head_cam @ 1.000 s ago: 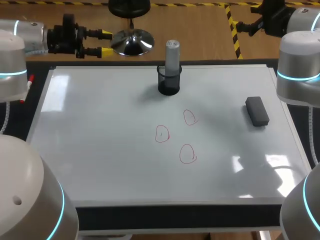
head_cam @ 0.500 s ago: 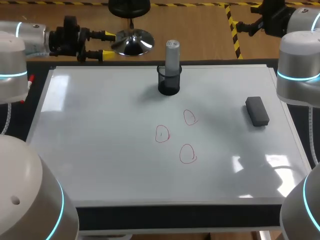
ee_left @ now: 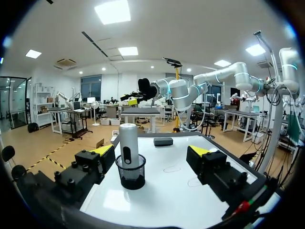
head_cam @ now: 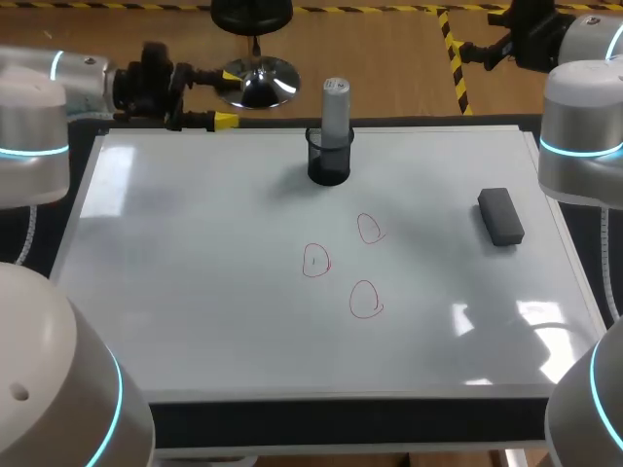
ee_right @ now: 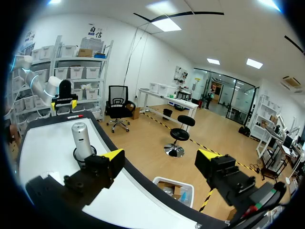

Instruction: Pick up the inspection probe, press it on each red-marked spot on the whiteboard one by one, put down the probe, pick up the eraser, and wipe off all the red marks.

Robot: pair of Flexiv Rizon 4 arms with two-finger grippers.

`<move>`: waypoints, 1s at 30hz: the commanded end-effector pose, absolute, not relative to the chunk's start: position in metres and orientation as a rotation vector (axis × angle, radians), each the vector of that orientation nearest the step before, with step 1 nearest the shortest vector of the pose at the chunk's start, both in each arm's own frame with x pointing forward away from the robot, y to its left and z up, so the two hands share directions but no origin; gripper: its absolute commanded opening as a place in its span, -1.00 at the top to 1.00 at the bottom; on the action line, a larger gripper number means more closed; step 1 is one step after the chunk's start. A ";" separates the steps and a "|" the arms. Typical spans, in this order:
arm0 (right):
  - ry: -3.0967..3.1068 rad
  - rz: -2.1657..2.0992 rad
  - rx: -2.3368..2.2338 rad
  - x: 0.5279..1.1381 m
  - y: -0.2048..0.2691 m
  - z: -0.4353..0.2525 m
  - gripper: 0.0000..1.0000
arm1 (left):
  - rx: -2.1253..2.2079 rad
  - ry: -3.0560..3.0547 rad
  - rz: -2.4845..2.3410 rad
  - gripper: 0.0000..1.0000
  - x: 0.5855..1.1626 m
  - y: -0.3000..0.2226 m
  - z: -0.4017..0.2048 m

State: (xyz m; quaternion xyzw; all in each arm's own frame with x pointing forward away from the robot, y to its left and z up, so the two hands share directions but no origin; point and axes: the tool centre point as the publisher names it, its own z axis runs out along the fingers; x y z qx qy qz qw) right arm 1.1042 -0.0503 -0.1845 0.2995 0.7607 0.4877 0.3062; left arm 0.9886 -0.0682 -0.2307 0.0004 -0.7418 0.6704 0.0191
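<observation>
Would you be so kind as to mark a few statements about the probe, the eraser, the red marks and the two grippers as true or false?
1. The inspection probe stands upright in the black cup. True.
2. The eraser lies on top of a red mark. False: it lies apart from them, toward the right arm's side of the whiteboard.
3. Three red marks are drawn on the whiteboard. True.
4. The left gripper is shut on the probe. False: its fingers are open and empty, at the board's far edge.
5. The right gripper holds the eraser. False: its fingers are open and empty.
</observation>
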 end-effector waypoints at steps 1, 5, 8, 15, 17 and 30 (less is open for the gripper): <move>2.013 1.291 0.793 1.104 -0.050 -0.184 -1.00 | -0.004 -2.294 2.101 -1.00 0.988 -0.078 -0.236; 2.013 1.291 0.793 1.104 -0.050 -0.184 -1.00 | 0.010 -2.286 2.095 -1.00 0.986 -0.087 -0.242; 2.013 1.291 0.793 1.104 -0.050 -0.184 -1.00 | 0.034 -2.275 2.096 -1.00 0.986 -0.093 -0.248; 2.013 1.291 0.793 1.104 -0.050 -0.184 -1.00 | 0.009 -2.294 2.096 -1.00 0.982 -0.106 -0.259; 2.013 1.291 0.793 1.104 -0.050 -0.184 -1.00 | -0.003 -2.284 2.090 -1.00 0.981 -0.111 -0.262; 2.013 1.291 0.793 1.104 -0.050 -0.184 -1.00 | -0.053 -2.268 2.079 -1.00 0.990 -0.137 -0.273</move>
